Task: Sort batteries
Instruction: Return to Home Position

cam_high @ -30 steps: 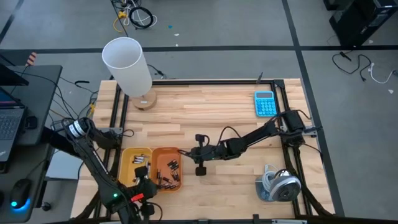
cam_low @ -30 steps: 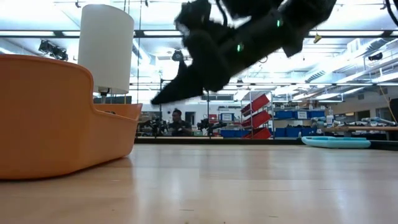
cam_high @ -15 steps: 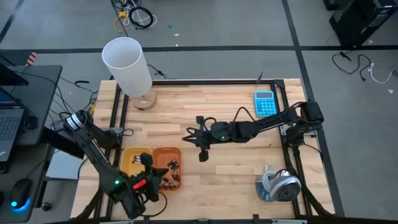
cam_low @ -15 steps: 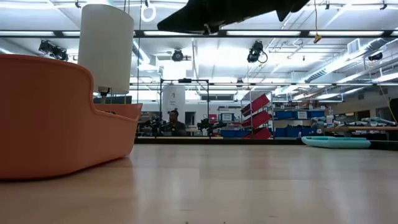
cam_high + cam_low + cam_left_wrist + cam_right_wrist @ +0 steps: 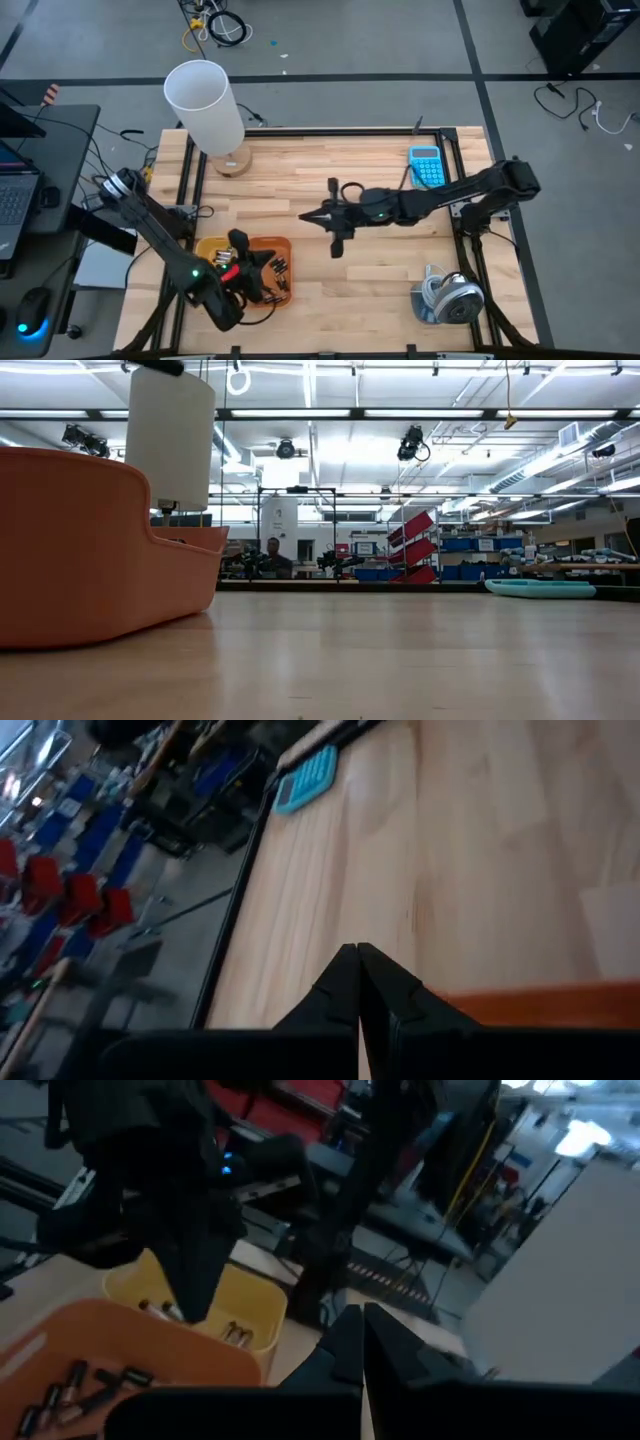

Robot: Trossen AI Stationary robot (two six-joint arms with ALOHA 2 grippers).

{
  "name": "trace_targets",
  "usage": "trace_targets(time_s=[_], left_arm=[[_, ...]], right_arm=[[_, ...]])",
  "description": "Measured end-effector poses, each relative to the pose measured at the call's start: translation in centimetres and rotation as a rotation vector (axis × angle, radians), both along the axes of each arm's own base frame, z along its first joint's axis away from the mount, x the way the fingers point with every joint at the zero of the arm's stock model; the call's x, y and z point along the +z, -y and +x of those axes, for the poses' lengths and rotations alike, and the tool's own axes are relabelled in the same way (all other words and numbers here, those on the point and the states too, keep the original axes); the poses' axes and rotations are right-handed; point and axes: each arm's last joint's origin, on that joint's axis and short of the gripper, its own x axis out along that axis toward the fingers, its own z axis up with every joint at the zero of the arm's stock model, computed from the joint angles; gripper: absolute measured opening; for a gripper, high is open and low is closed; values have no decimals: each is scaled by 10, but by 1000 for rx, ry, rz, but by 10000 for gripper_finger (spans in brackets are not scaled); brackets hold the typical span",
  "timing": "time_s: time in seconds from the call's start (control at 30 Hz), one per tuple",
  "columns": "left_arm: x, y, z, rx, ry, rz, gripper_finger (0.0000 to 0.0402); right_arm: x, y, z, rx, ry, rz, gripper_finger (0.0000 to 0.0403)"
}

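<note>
Two bins stand at the table's near left: a yellow bin (image 5: pixel 208 250) with a few light batteries (image 5: pixel 235 1332), and an orange bin (image 5: pixel 272 285) with several dark batteries (image 5: pixel 75 1380). My left gripper (image 5: pixel 268 260) hangs shut over the orange bin, holding nothing; the left wrist view shows its fingers (image 5: pixel 358 960) closed together above the bin's rim (image 5: pixel 540 1003). My right gripper (image 5: pixel 303 217) is shut and empty, raised over the bare table middle, to the right of the bins and pointing toward them (image 5: pixel 360 1320).
A tall white cylinder on a round wooden base (image 5: pixel 205 105) stands at the far left. A blue calculator (image 5: pixel 426 165) lies at the far right. A grey coiled device (image 5: pixel 448 298) sits at the near right corner. Bare wood lies between the bins and the calculator.
My right gripper has risen well clear of the table, out of the low view, and drifted toward the far edge, still shut. My left gripper has swung from the near edge up over the orange bin, rolling about its own axis as it went, still shut.
</note>
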Motion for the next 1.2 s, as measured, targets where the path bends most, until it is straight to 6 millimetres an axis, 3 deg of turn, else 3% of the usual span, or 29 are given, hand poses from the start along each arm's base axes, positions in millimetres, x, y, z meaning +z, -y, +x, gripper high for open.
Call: trace_targets(time_s=[0.2,0.3,0.47,0.6,0.77,0.87,0.97,1.2], left_arm=[[29,-1,3,-221,-7,-137,0],[37,1,1,-308,-15,-265,0],[27,0,0,-292,-39,-307,0],[11,-9,-6,-238,-135,-261,0],[5,-21,-14,-60,-148,-357,0],[5,-23,-15,-46,-149,-353,0],[10,-20,-8,-134,-125,-245,0],[23,-37,37,-434,-94,-142,0]], right_arm=[[24,2,-24,-38,-16,18,0],[23,5,-35,-122,-112,89,0],[2,8,-36,-149,-287,83,0],[-7,12,-36,-167,-315,96,0],[-15,21,-37,-206,-327,119,0],[-21,22,-37,-193,-277,117,0],[-23,21,-36,-165,-190,78,0],[-13,23,-34,-143,-24,-4,0]])
